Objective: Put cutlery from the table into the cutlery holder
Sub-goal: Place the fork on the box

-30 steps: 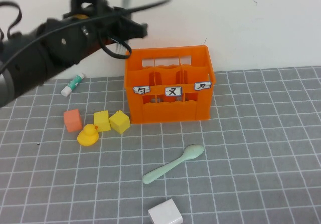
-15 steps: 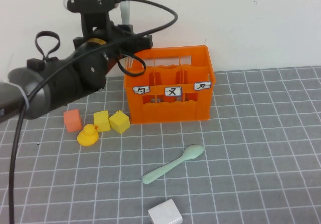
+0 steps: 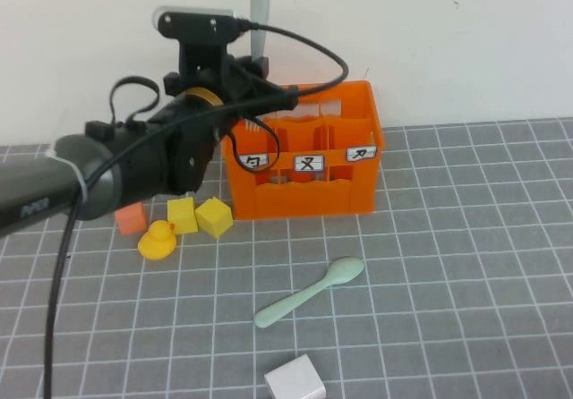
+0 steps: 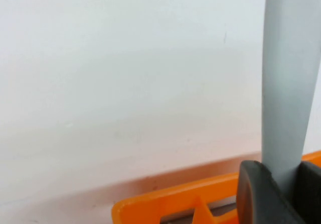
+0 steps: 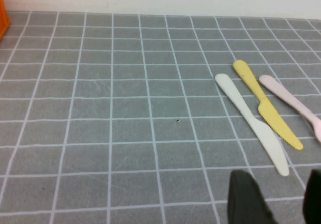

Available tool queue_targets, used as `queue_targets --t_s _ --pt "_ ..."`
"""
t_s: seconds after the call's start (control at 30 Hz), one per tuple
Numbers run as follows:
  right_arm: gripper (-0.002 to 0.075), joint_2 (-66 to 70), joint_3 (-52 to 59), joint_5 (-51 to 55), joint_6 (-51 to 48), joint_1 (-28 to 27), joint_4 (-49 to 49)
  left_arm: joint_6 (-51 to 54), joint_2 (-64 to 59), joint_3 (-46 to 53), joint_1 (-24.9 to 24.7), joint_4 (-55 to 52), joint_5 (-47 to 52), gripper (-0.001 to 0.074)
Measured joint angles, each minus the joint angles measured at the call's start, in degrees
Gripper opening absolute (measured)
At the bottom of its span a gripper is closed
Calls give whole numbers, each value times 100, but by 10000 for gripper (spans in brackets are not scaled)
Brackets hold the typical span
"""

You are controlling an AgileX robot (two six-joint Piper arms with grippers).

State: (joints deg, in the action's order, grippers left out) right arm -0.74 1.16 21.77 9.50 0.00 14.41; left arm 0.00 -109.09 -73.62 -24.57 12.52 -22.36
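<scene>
- High view: the left gripper (image 3: 255, 68) sits at about 10 o'clock of the orange cutlery holder (image 3: 304, 153), over its rear-left corner. Its fingers are closed on a pale mint-green fork (image 3: 259, 12), which stands nearly upright, handle end pointing to 12 o'clock above the gripper. The fork's lower end shows below the gripper, against the orange crate, but whether it has entered a compartment cannot be told.
- High view: the left arm reaches in from 9 o'clock, its dark forearm low over the grey gridded table (image 3: 466, 274) and its wrist bent up towards the crate. The coming move looks like a lowering and a shift to the right, towards the crate's middle; the fork's long axis already runs vertically over the crate's left rear cell.
- High view: the matching spoon (image 3: 312, 291) lies flat at 6 o'clock of the crate, well apart from it, its long axis running from 8 o'clock to 2 o'clock with the bowl at the 2 o'clock end. The right gripper is not visible here.
- Left wrist view: the fork's grey-green shaft (image 4: 288, 83) rises between two dark fingers (image 4: 256, 194), clamped, with the crate's orange rim (image 4: 175, 204) just below.
- Right wrist view: the right gripper (image 5: 275, 196) hangs over bare table with its dark fingers spread apart, holding nothing. Three plastic knives, white (image 5: 252, 123), yellow (image 5: 266, 110) and pink (image 5: 291, 103), lie side by side nearby.
</scene>
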Motion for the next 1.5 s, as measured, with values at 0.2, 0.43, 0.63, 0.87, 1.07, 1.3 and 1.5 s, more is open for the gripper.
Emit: queue_targets --t_s 0.2,0.43,0.63,0.87,1.07,1.3,1.5 --pt "256 0 0 0 0 0 0 -712 -260 0 -5 -779 -253 104" --pt "256 0 0 0 0 0 0 -2016 -260 0 -44 -2425 -1459 104" --pt "256 0 0 0 0 0 0 -2491 -365 0 -64 -2711 -1818 104" --pt "256 0 -10 0 0 0 0 -2464 -950 0 -64 -2642 -2129 104" --pt "256 0 -10 0 0 0 0 -2365 -1274 0 -64 -2400 -2336 123" --pt "256 0 -10 0 0 0 0 -2332 -1343 0 -64 -2376 -2466 271" --pt "256 0 -10 0 0 0 0 -2640 -1203 0 -25 -2392 -2674 306"
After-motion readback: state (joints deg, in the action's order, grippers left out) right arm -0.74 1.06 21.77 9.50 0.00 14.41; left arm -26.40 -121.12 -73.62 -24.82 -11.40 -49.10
